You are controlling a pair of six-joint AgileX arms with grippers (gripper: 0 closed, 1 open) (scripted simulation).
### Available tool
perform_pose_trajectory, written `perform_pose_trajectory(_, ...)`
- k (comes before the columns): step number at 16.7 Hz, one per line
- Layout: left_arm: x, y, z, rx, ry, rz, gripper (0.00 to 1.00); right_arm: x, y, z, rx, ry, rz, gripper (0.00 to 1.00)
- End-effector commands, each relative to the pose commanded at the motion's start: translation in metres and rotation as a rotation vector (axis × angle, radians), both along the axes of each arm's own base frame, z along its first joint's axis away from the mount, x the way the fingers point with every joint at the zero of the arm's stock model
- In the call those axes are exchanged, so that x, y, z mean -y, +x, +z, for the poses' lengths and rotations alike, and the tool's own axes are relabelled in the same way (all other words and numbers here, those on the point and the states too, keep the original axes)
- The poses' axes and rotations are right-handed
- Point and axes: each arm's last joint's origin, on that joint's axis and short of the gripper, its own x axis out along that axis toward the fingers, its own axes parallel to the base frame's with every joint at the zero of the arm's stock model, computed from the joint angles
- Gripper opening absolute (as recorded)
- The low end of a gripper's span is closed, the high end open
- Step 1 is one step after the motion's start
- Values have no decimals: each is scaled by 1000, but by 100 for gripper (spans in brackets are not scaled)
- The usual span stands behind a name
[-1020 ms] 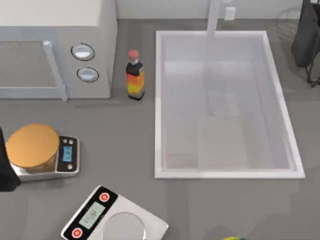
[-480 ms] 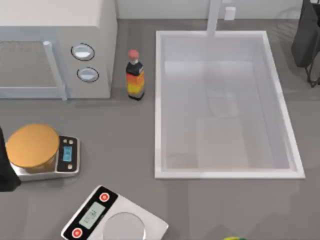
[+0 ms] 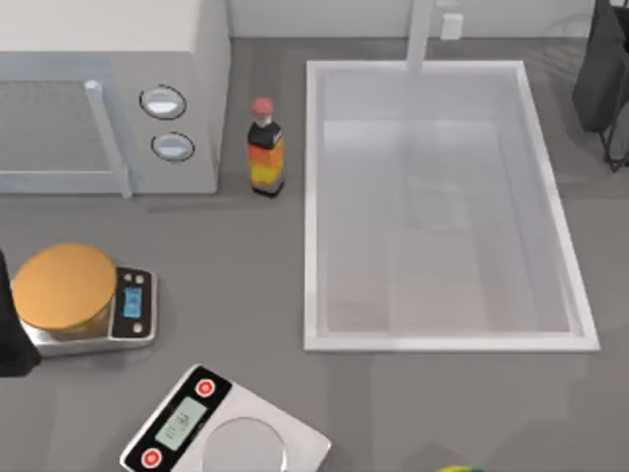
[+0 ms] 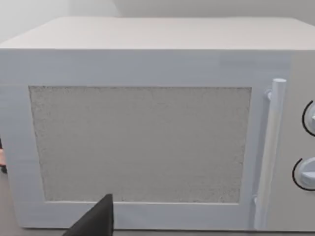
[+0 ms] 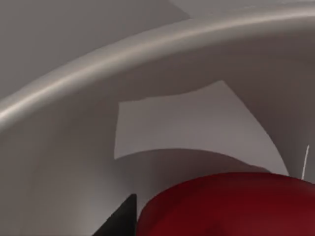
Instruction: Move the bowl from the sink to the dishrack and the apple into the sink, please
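Observation:
The red apple (image 5: 216, 206) looms close in the right wrist view, inside a grey curved-walled dish (image 5: 98, 64). My right gripper (image 5: 187, 228) is shut on the apple, with one dark fingertip (image 5: 123, 219) against its side. The right arm (image 3: 601, 79) stands at the top view's far right, beyond the sink's corner. The white sink (image 3: 313, 197) has nothing in its basin. The bowl is out of the top view. Thin dark wires (image 3: 617, 147) run beside the right arm, and I cannot tell whether they are the dishrack. My left arm (image 3: 8, 339) is parked at the left edge.
A white microwave (image 3: 108, 59) stands at the back left, and the left wrist view faces its door (image 4: 142, 142). A sauce bottle (image 3: 264, 147) stands beside the sink. Two scales (image 3: 133, 305) (image 3: 226, 433) lie at the front left, one bearing an orange disc (image 3: 64, 285). A yellow-green fruit (image 3: 457, 469) peeks in at the front edge.

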Motion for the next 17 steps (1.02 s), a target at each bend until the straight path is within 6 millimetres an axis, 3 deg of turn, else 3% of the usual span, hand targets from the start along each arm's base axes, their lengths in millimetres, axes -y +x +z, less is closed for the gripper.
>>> perform_pose_trajectory(4, 0, 0, 0, 0, 0, 0, 100, 2, 3, 20, -4, 2, 0, 0)
perform_pose_trajectory(12, 0, 0, 0, 0, 0, 0, 100, 1, 1, 92, 0, 0, 0, 0)
perform_pose_trajectory(17, 0, 0, 0, 0, 0, 0, 100, 0, 0, 100, 0, 0, 0, 0)
